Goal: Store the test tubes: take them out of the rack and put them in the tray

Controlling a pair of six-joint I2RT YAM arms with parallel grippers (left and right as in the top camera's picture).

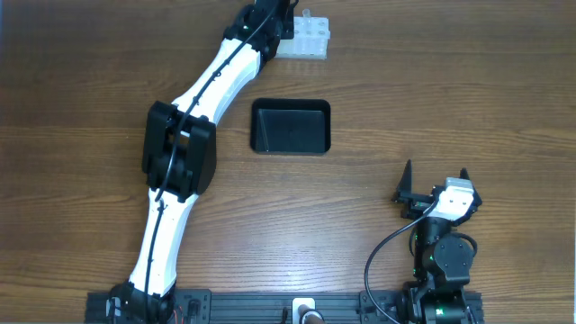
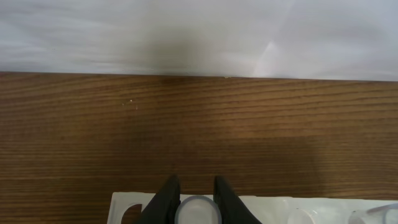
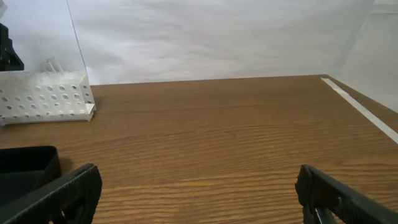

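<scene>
1. My left arm (image 1: 180, 153) stands at the bottom left and stretches in a long line up the worktop to the far edge, elbow slightly bent.
2. My left claw (image 2: 194, 186) points down, its two fingers (image 2: 166, 200) drawn close and pressed on either side of a test tube (image 2: 198, 213).
3. My right arm (image 1: 441, 252) sits folded over its own base at the bottom right.
4. My right claw (image 1: 436, 173) faces level across the worktop, fingers (image 3: 62, 193) spread wide apart, gripping nothing.

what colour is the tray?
Black. The tray shows best in the top view.
</scene>
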